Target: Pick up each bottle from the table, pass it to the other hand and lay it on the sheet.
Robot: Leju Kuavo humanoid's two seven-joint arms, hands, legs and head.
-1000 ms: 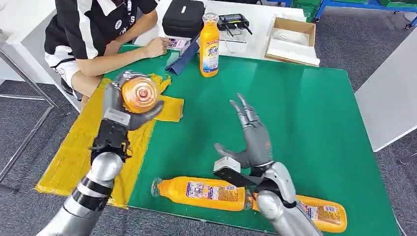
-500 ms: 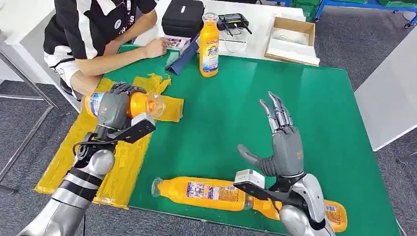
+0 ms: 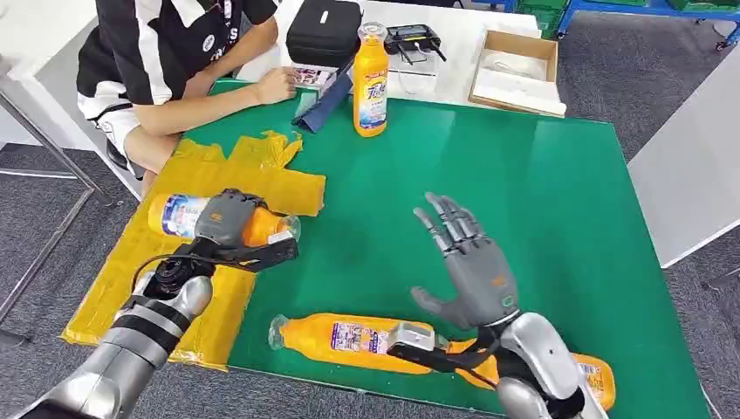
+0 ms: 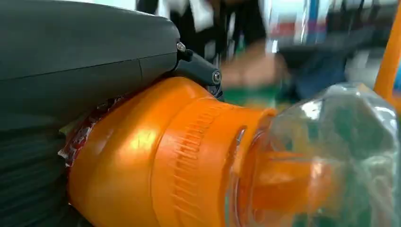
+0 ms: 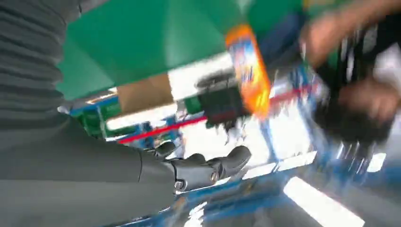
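Left hand (image 3: 229, 220) laying orange plastic bottle with clear cap (image 3: 222, 223) on yellow sheet (image 3: 131, 271).
Gripping it sideways, low over the sheet; should settle fully before letting go, else rolling. Right hand (image 3: 471, 266) hanging empty, fingers spread.

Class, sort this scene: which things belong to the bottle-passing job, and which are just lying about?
Job: held bottle, left hand, right hand, yellow sheet, two lying bottles, upright bottle.
Lying about: black case, cardboard box, controller.
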